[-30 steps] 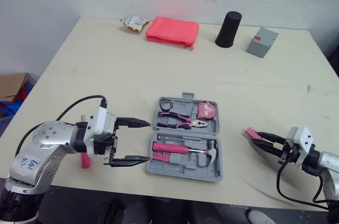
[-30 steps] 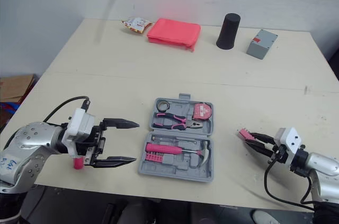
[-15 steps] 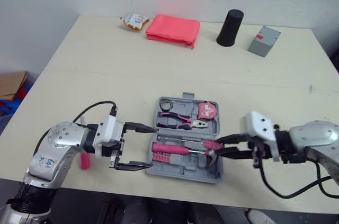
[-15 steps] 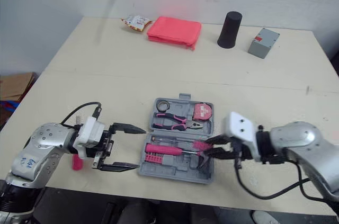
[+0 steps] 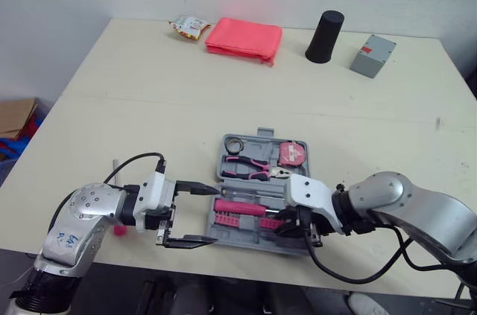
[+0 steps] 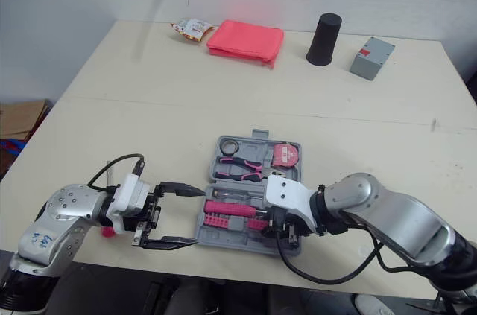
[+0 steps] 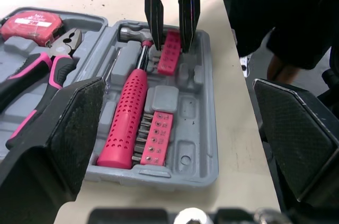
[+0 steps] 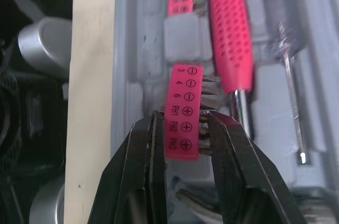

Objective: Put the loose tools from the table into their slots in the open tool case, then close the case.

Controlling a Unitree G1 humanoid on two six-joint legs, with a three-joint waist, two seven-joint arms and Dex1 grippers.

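Observation:
The open grey tool case [image 5: 259, 136] lies near the table's front edge. It holds pink-handled pliers [image 5: 252, 169], a tape measure [image 5: 292, 153], a pink-handled hammer [image 7: 128, 113] and a pink bit strip [image 7: 153, 138]. My right gripper [image 8: 184, 122] hangs over the case's front half, shut on a second pink bit holder [image 8: 183, 97], just beside the hammer's shaft. At the case's left edge my left gripper [image 5: 207, 214] stands open and holds nothing. A small pink object [image 5: 118, 231] lies by the table's front edge, partly hidden behind the left arm.
Along the far edge sit a snack packet [image 5: 188, 27], a pink pouch [image 5: 244, 36], a black cup [image 5: 324, 27] and a grey box [image 5: 373, 54]. The table's front edge runs close under both arms.
My right arm has swung left from the table's right side to over the case, carrying the pink bit holder. The left gripper has edged closer to the case.

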